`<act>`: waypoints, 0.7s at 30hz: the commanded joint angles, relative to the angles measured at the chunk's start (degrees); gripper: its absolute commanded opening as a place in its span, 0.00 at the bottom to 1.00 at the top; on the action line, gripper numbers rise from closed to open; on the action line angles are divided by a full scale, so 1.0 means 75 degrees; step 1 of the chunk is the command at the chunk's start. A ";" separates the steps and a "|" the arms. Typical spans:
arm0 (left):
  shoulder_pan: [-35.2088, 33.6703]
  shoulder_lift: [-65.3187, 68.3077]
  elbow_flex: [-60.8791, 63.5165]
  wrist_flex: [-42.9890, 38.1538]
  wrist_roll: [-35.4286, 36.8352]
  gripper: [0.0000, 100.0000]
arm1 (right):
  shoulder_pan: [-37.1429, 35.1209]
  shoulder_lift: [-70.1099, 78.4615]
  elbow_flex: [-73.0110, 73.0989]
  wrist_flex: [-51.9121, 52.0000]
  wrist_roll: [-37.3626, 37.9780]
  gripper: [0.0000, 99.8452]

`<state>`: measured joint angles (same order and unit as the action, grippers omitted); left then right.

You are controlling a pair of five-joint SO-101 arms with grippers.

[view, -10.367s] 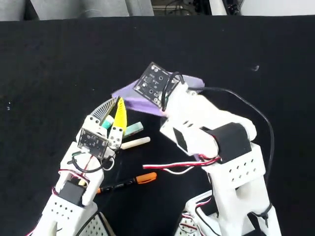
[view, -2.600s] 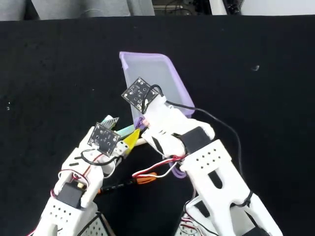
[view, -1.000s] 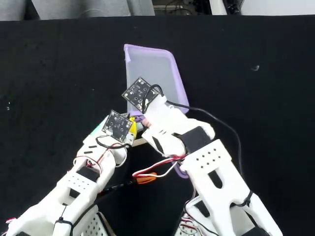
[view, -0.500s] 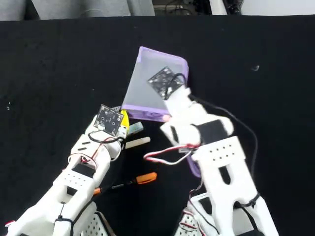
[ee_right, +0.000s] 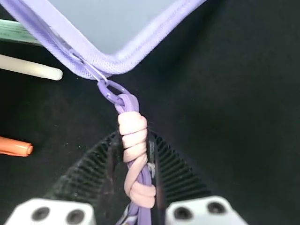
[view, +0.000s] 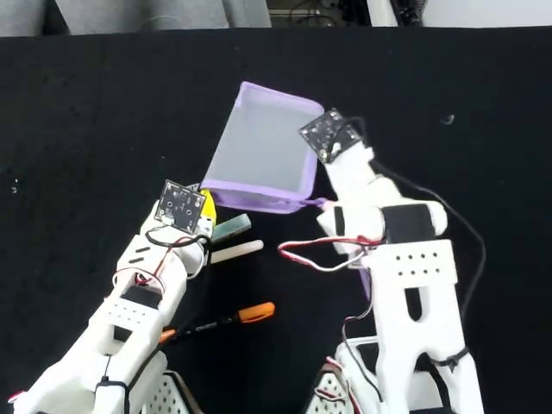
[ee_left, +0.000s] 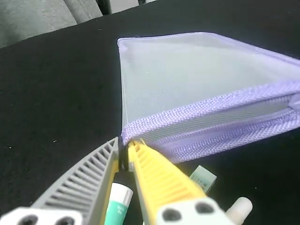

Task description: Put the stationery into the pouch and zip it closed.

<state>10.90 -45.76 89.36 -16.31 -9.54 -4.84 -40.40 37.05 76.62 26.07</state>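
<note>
The purple-edged translucent pouch (view: 263, 147) lies at the table's middle, its zip edge toward the arms. My left gripper (ee_left: 123, 143), one finger grey and one yellow, is shut on the pouch's near left corner (ee_left: 129, 131); in the high view my left gripper (view: 205, 198) sits at that corner. My right gripper (ee_right: 132, 138) is shut on the pink-and-purple zipper cord (ee_right: 132, 131), whose slider (ee_right: 108, 89) is at the pouch's near right corner. A mint-green stick (view: 231, 228), a white stick (view: 237, 251) and an orange pen (view: 228, 317) lie on the cloth outside the pouch.
The black tablecloth (view: 86, 112) spreads wide to the left, right and back of the pouch. The right arm's red and white wires (view: 315, 257) hang just right of the white stick. Both arm bases stand at the near edge.
My right gripper has moved right with the zipper cord, and the pouch has stayed at about the same place. My left gripper has stayed at the pouch's near left corner.
</note>
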 commanded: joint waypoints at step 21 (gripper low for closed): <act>0.0662 0.0035 -0.0217 -0.0094 0.0293 0.18 | 0.0070 -0.0053 -0.0393 0.0035 0.0211 0.01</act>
<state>15.12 -45.76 89.36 -16.31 -8.31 -3.96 -40.48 37.05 76.62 27.21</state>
